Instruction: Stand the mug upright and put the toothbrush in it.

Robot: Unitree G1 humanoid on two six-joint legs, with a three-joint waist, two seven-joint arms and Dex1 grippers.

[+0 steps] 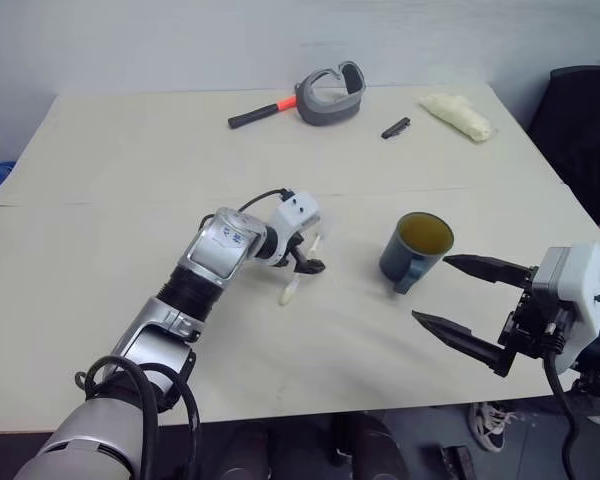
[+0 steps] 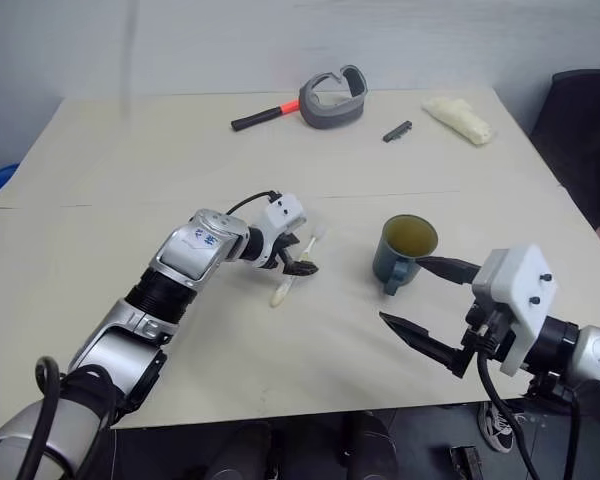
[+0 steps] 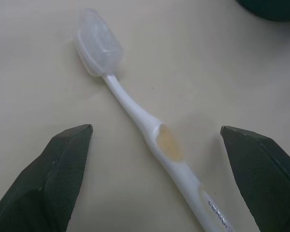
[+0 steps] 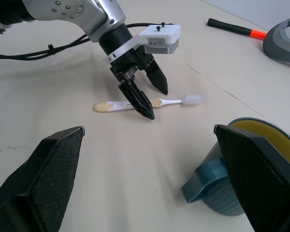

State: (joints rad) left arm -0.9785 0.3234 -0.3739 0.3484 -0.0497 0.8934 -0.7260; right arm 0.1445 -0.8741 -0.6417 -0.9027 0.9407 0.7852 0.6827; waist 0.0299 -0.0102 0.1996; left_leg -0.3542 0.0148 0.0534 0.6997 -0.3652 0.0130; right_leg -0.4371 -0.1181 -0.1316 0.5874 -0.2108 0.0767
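Note:
The dark teal mug (image 1: 415, 250) stands upright on the table, right of centre, showing its yellow inside, with its handle toward the front edge. Left of it the white toothbrush (image 1: 298, 275) lies flat, its bristle head pointing away from me. My left gripper (image 1: 305, 262) points down over the toothbrush, open. In the left wrist view its two fingers stand on either side of the toothbrush's (image 3: 135, 108) handle without touching it. My right gripper (image 1: 431, 288) hovers open just to the front right of the mug (image 4: 251, 164), with nothing between its fingers.
At the far side lie a black-and-orange hammer (image 1: 263, 112), a grey curved band (image 1: 332, 95), a small black stick (image 1: 396, 127) and a pale lumpy object (image 1: 460, 115). A dark chair (image 1: 585, 120) stands off the table's right edge.

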